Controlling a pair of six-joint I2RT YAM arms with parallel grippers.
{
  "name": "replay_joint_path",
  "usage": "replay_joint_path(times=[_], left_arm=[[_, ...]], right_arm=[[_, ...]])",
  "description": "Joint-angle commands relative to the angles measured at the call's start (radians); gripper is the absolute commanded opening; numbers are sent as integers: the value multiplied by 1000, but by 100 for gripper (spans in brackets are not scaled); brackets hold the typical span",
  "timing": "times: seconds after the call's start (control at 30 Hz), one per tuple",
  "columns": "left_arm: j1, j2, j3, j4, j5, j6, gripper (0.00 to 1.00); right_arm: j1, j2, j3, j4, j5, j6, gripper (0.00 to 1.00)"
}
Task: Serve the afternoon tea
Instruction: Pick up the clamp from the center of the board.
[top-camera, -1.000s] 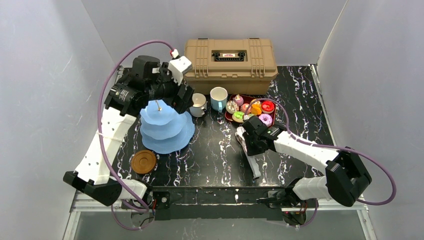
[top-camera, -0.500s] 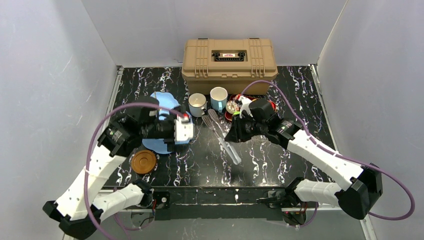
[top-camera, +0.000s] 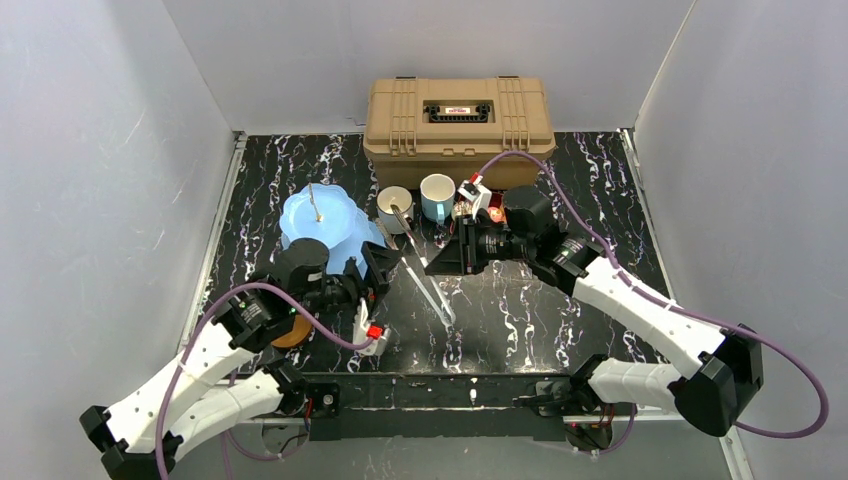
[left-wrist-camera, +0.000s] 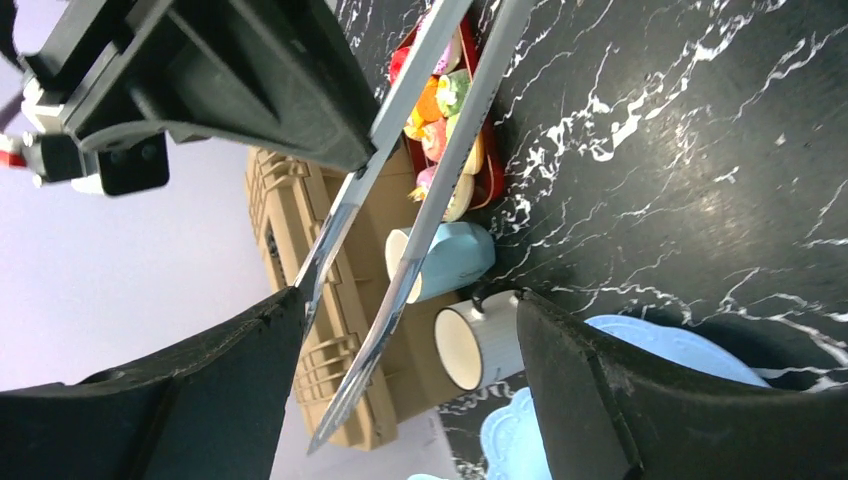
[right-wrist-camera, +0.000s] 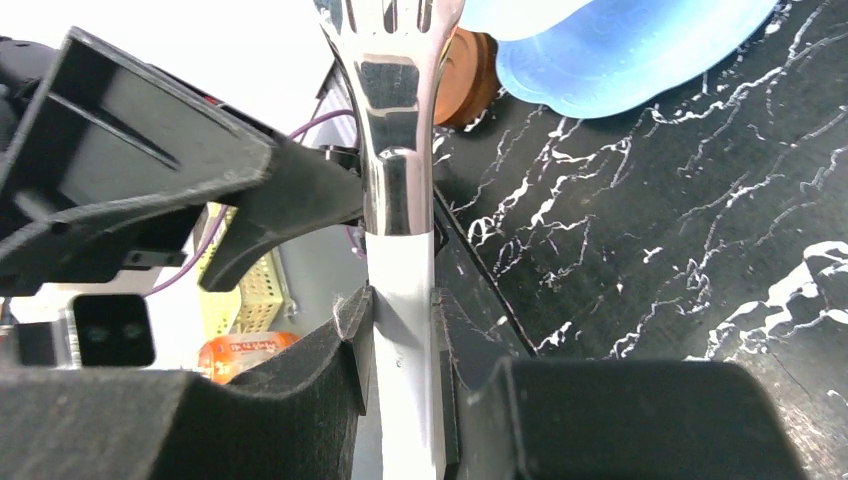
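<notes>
The light-blue cake stand (top-camera: 320, 222) stands at the back left, also in the right wrist view (right-wrist-camera: 620, 50). The white mug (top-camera: 395, 208) and the light-blue mug (top-camera: 437, 196) stand before the toolbox. My right gripper (top-camera: 455, 255) is shut on the white handle of the metal tongs (top-camera: 425, 280) and holds them in the air; its jaws (right-wrist-camera: 400, 300) clamp the handle. My left gripper (top-camera: 375, 272) is open and empty right of the stand; the tongs (left-wrist-camera: 440, 200) cross the view past its jaws (left-wrist-camera: 405, 300). Toy cakes (left-wrist-camera: 440, 100) lie on the tray. A brown saucer (right-wrist-camera: 465, 65) sits by the stand.
The tan toolbox (top-camera: 460, 115) stands at the back centre. The dark-red tray (left-wrist-camera: 485, 150) lies right of the mugs, mostly hidden under my right arm in the top view. Grey walls close in the left, right and back.
My left arm has drawn back from the cake stand toward the near edge and turned right. My right gripper has carried the tongs up and left, from near the front toward the mugs.
</notes>
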Motion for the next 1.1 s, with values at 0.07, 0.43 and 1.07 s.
replay_joint_path(times=[0.07,0.43,1.07], left_arm=[[-22,19,-26,82,-38,166,71],[-27,111,28,27,-110,170,37],[-43,200,174,-172,-95,80,0]], right_arm=[[4,13,50,119,-85,55,1],[4,19,57,107,-113,38,1],[228,134,331,-347,423,-279,64]])
